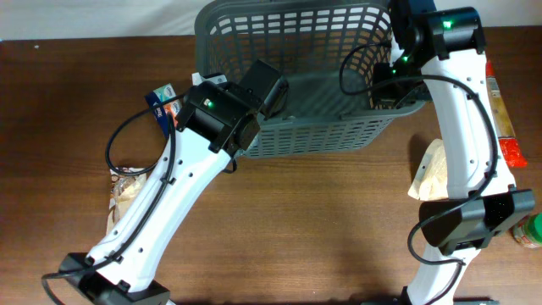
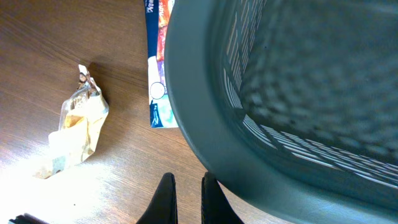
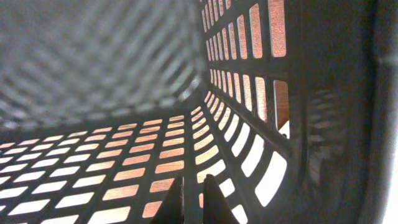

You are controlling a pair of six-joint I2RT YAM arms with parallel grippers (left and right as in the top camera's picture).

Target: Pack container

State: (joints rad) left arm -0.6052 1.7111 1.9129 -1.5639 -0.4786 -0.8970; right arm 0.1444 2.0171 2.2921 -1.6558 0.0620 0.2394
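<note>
Here's the container, the big dark grey lattice basket, sitting at the 12 o'clock edge of the table. Both arms are up against it. The left end effector is at the container's 8 o'clock corner, outside the wall. Its fingers are drawn together with nothing between them. From the left wrist, the thick rim sweeps past at 1 to 3 o'clock, just beside the fingers, though I can't tell whether it touches them. Over on the 3 o'clock side, the right end effector is down inside the container, pinched together too and holding nothing. Slotted wall fills its view, with the corner of the lattice up at 1 o'clock. Out on the wood, a blue packet lies tucked against the container at its 9 o'clock. A clear snack bag sits further out, toward 8 o'clock. A pale bag rests near the container's 4 o'clock, beside the right arm.
</note>
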